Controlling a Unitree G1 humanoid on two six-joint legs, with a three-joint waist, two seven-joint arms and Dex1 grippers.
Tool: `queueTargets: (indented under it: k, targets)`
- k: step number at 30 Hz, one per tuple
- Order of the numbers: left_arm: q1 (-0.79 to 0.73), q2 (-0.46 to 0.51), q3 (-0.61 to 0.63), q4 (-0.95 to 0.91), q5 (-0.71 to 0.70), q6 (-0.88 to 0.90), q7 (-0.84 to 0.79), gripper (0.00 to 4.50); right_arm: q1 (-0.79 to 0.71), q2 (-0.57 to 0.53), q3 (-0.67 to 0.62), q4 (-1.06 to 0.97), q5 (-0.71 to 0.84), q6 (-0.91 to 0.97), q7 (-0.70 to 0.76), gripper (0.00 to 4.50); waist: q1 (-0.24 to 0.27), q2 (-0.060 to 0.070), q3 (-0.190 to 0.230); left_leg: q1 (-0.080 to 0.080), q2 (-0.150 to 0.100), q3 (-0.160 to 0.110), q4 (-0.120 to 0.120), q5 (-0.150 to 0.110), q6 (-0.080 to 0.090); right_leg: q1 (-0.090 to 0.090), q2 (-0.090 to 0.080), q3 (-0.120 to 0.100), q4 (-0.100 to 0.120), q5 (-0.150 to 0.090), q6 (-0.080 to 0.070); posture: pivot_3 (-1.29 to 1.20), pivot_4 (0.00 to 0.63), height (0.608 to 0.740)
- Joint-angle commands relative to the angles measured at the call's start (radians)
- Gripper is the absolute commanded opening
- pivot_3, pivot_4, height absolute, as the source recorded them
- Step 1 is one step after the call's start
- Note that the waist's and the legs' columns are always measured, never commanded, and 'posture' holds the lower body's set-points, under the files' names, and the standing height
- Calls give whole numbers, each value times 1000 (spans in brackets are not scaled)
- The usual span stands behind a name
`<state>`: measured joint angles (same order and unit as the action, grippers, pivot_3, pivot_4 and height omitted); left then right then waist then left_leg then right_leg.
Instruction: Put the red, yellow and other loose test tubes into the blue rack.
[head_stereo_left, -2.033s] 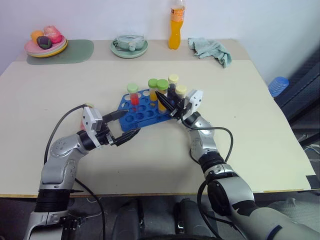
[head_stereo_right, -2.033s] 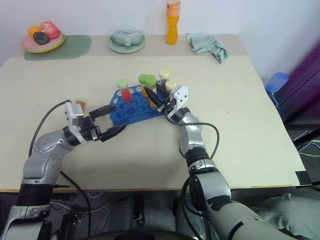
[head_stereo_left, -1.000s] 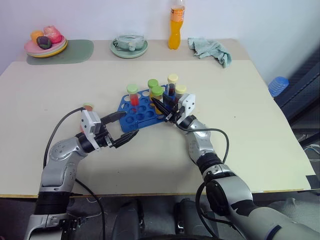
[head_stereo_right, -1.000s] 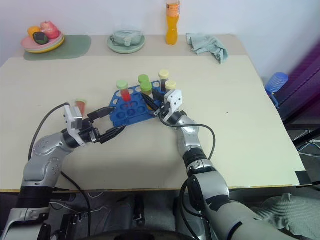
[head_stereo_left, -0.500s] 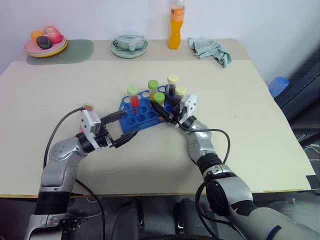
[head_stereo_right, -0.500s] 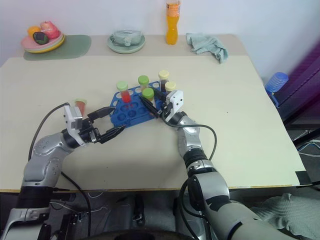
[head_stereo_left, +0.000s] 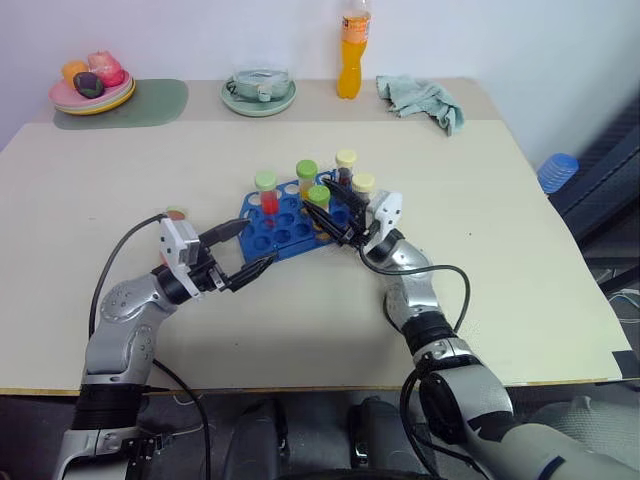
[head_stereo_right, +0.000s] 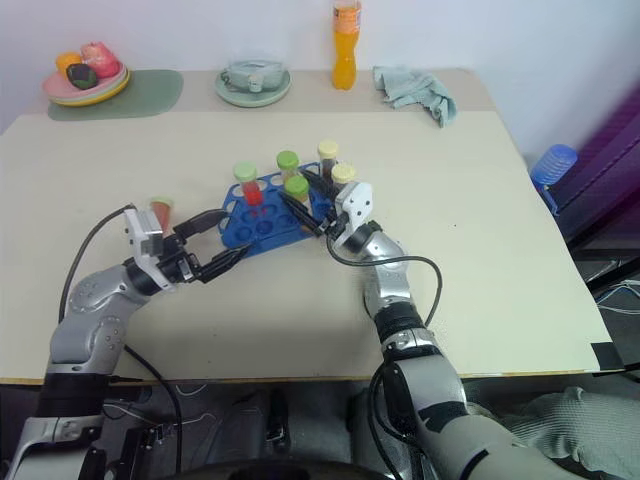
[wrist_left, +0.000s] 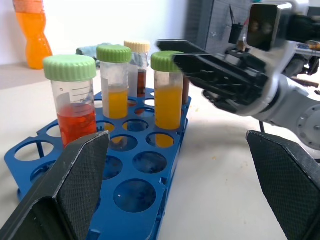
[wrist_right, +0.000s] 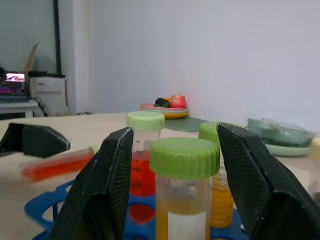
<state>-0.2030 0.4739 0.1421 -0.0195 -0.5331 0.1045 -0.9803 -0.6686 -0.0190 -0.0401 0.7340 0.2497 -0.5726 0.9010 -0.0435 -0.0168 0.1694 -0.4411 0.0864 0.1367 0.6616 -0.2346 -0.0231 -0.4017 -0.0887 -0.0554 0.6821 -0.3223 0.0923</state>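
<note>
The blue rack (head_stereo_left: 285, 222) stands mid-table holding several capped tubes: a red one (head_stereo_left: 266, 193), two yellow ones with green caps (head_stereo_left: 306, 178) (head_stereo_left: 318, 203), and two cream-capped ones (head_stereo_left: 347, 166). My right gripper (head_stereo_left: 330, 206) is open just right of the rack, and the front yellow tube (wrist_right: 184, 192) stands free between its fingers (wrist_right: 111, 186). A loose red tube (head_stereo_left: 174, 217) lies on the table left of the rack, beside my left arm. My left gripper (head_stereo_left: 256, 245) is open and empty, pointing at the rack's near left corner (wrist_left: 131, 196).
An orange bottle (head_stereo_left: 352, 52), a green cloth (head_stereo_left: 422, 101) and a plate with a bowl (head_stereo_left: 258, 93) line the far edge. A fruit plate (head_stereo_left: 91, 86) sits on a green mat at the far left. A blue bottle (head_stereo_left: 557, 170) stands beyond the right edge.
My right gripper lowered the green-capped yellow tube into the rack, opened and drew back slightly to the right. The left arm stayed put.
</note>
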Motion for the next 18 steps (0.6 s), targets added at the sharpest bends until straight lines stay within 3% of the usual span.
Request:
queueTargets:
  k: [1,9,13,18]
  targets:
    - [-6,4,20,-26,-19,-1,1,4500,62,-47,17,-137,9,49,10,2664,0,0,0,0,0,0,0,0,0,0,0,0,0,0,0,0,150,740]
    - [-20,-15,34,-5,-29,-9,17,4500,246,-194,24,-452,41,261,-12,2664,2,0,0,0,0,0,0,0,0,0,0,0,0,0,0,0,150,740]
    - [-33,-48,83,-6,-85,11,63,4500,332,-283,1,-663,34,421,-92,2664,4,0,0,0,0,-1,0,0,0,0,0,0,-1,0,0,0,150,740]
    - [-84,-92,186,-38,-121,122,347,4500,407,-458,-25,-901,171,598,20,2664,3,-1,0,0,0,-2,0,0,1,0,0,0,-1,0,0,0,150,740]
